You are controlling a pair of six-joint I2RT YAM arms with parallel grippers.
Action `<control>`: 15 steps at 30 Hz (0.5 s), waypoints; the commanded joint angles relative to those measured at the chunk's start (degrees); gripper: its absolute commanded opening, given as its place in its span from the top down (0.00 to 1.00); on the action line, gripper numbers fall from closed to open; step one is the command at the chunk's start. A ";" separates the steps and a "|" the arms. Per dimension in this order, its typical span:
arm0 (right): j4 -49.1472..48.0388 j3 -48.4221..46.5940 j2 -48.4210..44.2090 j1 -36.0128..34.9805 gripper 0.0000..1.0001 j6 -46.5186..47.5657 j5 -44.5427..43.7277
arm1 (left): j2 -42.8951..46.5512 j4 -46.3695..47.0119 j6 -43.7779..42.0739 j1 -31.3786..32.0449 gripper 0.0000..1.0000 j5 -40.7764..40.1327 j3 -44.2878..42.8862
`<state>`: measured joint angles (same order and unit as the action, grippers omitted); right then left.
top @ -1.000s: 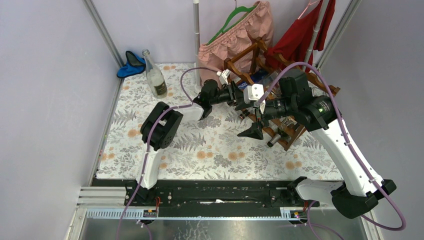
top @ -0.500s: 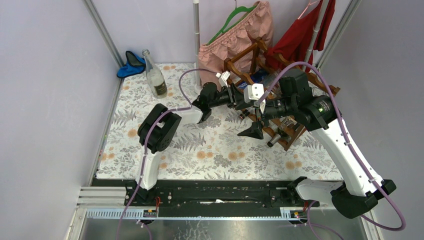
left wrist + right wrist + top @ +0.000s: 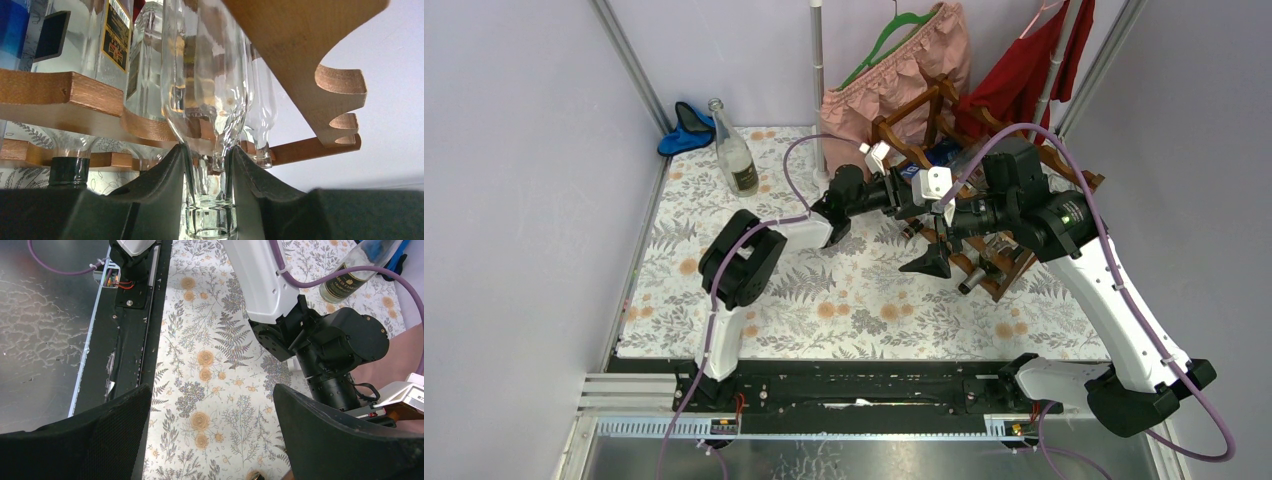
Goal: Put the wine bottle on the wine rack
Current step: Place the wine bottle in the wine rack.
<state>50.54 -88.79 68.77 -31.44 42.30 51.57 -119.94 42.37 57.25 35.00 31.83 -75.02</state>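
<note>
– So, where's the bottle [image 3: 205, 75]?
– The left pincer [image 3: 207, 160] squeezes its neck. It points straight away from the pincer, body among the rails of the rack [image 3: 60, 92], far right.
– And the right pincer [image 3: 212, 400]?
– Wide open, empty, close by.

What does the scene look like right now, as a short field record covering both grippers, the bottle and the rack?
left gripper: shut on the neck of the clear bottle
clear bottle: body reaches in among the wine rack rails; whether it rests on one cannot be told
wine rack: already holds other bottles, including a labelled bottle
right gripper: open, empty, above the floral tablecloth
spare bottle: upright at the cloth's far left, apart from both arms
</note>
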 commanded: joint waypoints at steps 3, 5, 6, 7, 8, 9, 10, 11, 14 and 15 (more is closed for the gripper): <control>-1.21 -0.15 -0.30 0.48 0.00 -0.20 0.89 | 2.59 4.89 -4.69 1.27 1.00 -2.95 -2.45; -1.24 -0.20 -0.35 0.49 0.00 -0.20 0.81 | 3.34 4.93 -6.09 1.61 1.00 -4.12 -1.59; -1.24 -0.23 -0.31 0.44 0.00 -0.20 0.82 | 3.71 4.87 -6.73 1.74 1.00 -4.75 -1.05; -1.22 -0.30 -0.31 0.47 0.00 -0.20 0.81 | 4.14 4.91 -7.31 1.89 1.00 -5.37 -0.50; -1.19 -0.37 -0.35 0.42 0.00 -0.20 0.86 | 4.37 4.91 -7.86 2.00 1.00 -5.96 -0.21; -1.21 -0.45 -0.27 0.44 0.00 -0.20 0.89 | 4.58 4.79 -8.41 2.12 1.00 -6.50 0.07; -1.08 -0.60 -0.22 0.43 0.00 -0.20 0.90 | 4.76 4.81 -8.90 2.21 1.00 -7.09 0.30; -0.92 -0.79 -0.26 0.42 0.00 -0.20 0.90 | 5.06 4.56 -9.52 2.30 1.00 -7.75 0.31; -0.68 -1.19 -0.31 0.52 0.00 -0.13 0.81 | 5.71 3.25 -11.82 2.72 1.00 -9.40 0.04; -0.55 -1.28 -0.31 0.51 0.00 -0.12 0.86 | 5.88 2.54 -12.69 2.85 1.00 -9.97 -0.21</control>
<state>50.57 -88.79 68.77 -31.44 42.30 51.59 -118.10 40.60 49.78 36.91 25.21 -74.30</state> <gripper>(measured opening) 0.995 0.417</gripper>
